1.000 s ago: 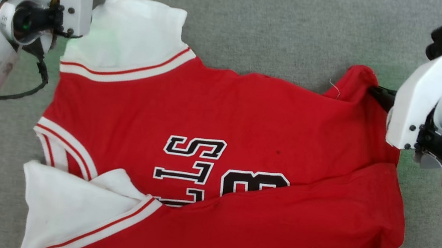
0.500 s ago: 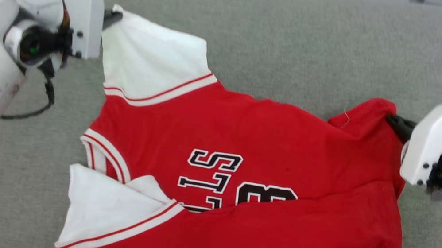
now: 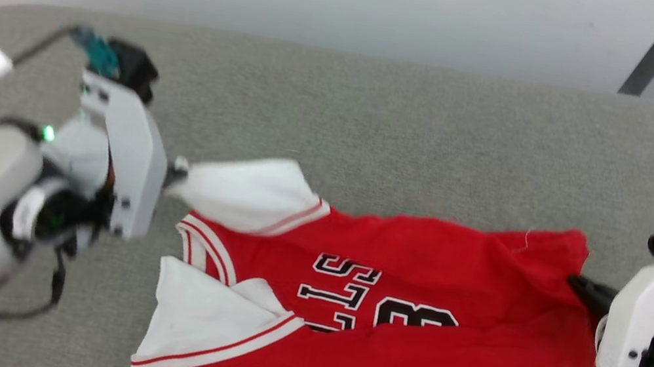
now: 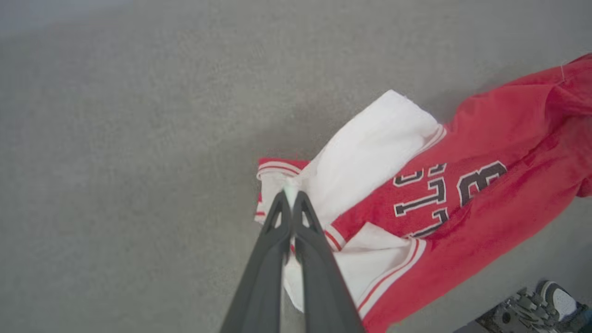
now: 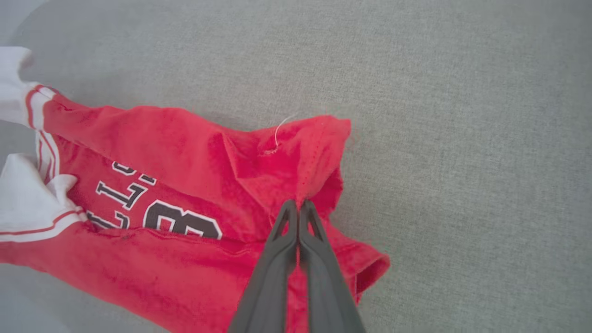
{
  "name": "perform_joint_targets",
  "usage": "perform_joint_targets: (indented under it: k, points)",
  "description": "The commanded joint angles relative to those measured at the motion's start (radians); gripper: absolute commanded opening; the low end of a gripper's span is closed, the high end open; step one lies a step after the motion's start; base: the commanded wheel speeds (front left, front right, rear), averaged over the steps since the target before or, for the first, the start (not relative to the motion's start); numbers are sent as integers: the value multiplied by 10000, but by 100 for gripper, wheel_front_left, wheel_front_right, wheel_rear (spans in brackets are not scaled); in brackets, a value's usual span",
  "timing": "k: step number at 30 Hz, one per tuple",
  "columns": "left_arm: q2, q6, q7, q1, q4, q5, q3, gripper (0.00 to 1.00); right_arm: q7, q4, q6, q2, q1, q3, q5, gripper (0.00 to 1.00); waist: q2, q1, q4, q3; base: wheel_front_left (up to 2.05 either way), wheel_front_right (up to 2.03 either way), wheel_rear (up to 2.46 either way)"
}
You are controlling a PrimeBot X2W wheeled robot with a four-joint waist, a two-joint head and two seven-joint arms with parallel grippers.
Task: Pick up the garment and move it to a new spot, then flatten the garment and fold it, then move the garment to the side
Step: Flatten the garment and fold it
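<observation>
left gripper pinches the garment by its white sleeve, right gripper clamps its red hem corner, cloth spread between them.

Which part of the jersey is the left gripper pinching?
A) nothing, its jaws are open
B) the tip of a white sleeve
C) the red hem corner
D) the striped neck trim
B: the left gripper is shut on the tip of the jersey's white sleeve, while the right gripper pinches the red hem corner.
</observation>
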Motion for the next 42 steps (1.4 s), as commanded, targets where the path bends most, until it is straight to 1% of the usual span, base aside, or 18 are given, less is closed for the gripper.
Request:
perform_joint_targets:
  k: [1,3,4,8,10,15,21,22,24,25,26,27,28,29,30,35,37,42]
  points:
    - [312,479,55,599,-798,-169,-7,0,102,-218,-7,-42,397,-93,106,0,0,0,218,-261,0,0,0]
    - [601,913,67,1136,-1556,-278,-40,0,234,-413,-5,-59,768,-132,169,0,0,0,219,-310,0,0,0]
    - [601,913,67,1136,-1556,-278,-40,0,234,-413,-5,-59,768,-132,169,0,0,0,219,-310,0,0,0]
    - [1030,1626,-18,2174,-2651,-562,-111,0,435,-705,-7,-84,1365,-288,211,0,0,0,176,-361,0,0,0]
    - [1142,1849,-110,2628,-3011,-704,-175,0,496,-804,-7,-61,1665,-339,201,0,0,0,153,-376,0,0,0]
    - [1206,2189,-342,3429,-3314,-869,-340,0,616,-975,-7,54,2219,-473,143,0,0,0,77,-369,0,0,0]
    - [1106,2241,-559,3805,-3282,-849,-463,0,683,-1114,-7,245,2528,-578,23,0,0,0,20,-380,0,0,0]
    - [1101,2215,-602,3829,-3269,-825,-468,2,661,-1128,-5,295,2534,-616,-2,0,0,0,14,-394,0,0,0]
    - [1096,2213,-731,3882,-3250,-824,-403,27,625,-1145,-5,345,2555,-646,-46,0,0,0,-2,-439,0,0,0]
    - [1119,2218,-794,3898,-3258,-790,-393,40,609,-1146,-7,356,2562,-671,-99,8,0,0,-4,-471,0,0,0]
    - [1155,2212,-813,3921,-3274,-784,-391,53,561,-1157,-7,364,2559,-706,-155,38,0,0,-4,-517,0,0,0]
    - [1185,2198,-838,3950,-3310,-790,-386,66,549,-1143,-5,387,2571,-713,-182,59,0,0,-3,-568,0,0,0]
    - [1212,2187,-893,3951,-3346,-765,-365,84,563,-1132,-5,405,2591,-714,-213,66,0,0,2,-626,0,0,0]
    - [1233,2238,-943,3965,-3358,-773,-323,99,567,-1139,-7,421,2607,-739,-233,82,0,0,9,-691,0,0,0]
    - [1270,2267,-991,3992,-3391,-767,-301,100,548,-1162,-5,431,2607,-762,-263,100,0,0,9,-762,0,0,0]
    - [1357,2308,-1305,4237,-3638,-865,-182,100,512,-1271,-7,563,2789,-979,-339,100,0,0,67,-1106,0,0,0]
    - [1365,2221,-1460,4365,-3727,-881,-160,100,484,-1326,-5,687,2839,-1085,-359,100,0,0,93,-1248,0,0,0]
    - [1391,2167,-2230,4751,-3856,-754,8,100,395,-1510,-5,1011,3083,-1477,-364,100,0,0,146,-1561,0,0,0]
